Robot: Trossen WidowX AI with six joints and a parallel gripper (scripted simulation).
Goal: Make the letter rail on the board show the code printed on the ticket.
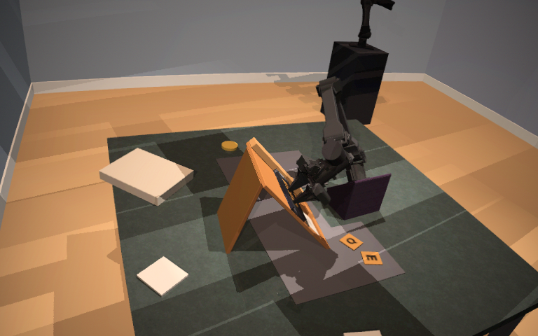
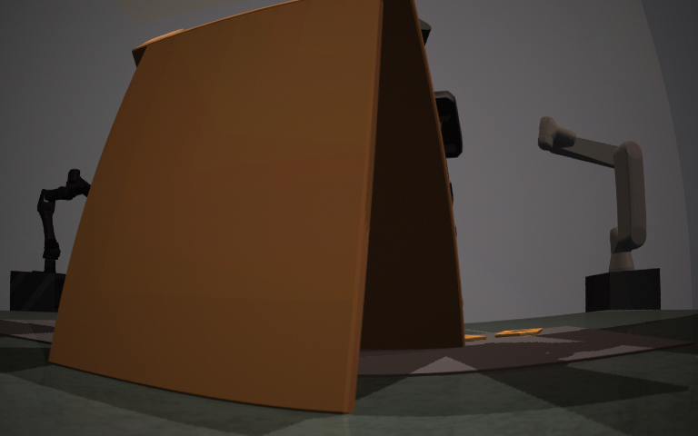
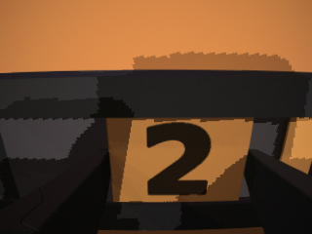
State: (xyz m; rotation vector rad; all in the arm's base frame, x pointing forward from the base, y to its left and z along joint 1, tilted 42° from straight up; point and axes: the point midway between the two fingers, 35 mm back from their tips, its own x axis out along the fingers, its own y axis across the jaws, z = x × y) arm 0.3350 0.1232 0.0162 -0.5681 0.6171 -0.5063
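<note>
Three views show one dark arm working at an orange board on a dark green worktop [image 1: 456,277].

From the left in the top view, a thick cream slab [image 1: 144,175] lies flat, and nearer the front a thin cream square [image 1: 162,275] lies well apart from it. A small yellow disc [image 1: 229,145] sits behind the board. The board [image 1: 242,198] stands like a tent, two orange panels meeting at a ridge, on a grey mat [image 1: 317,273]. On the panel facing the arm runs a dark letter rail [image 1: 286,190], sloping down toward the front.

The arm [image 1: 335,127] reaches down and its hand [image 1: 302,189] is pressed against the rail. The hand is clamped on an orange tile marked 2 [image 3: 178,159]; the wrist view shows the tile upright between the two dark fingers, with the rail's dark upper bar just above it and the orange panel beyond. Whether the tile already sits inside the rail channel cannot be told.

Just right of the hand stands a dark purple block [image 1: 361,196]. In front of it, on the mat, two loose orange tiles lie flat and apart: one marked Q [image 1: 351,241], one marked E [image 1: 371,257].

The exterior view is mostly filled by the board's plain back panel [image 2: 221,205].
</note>
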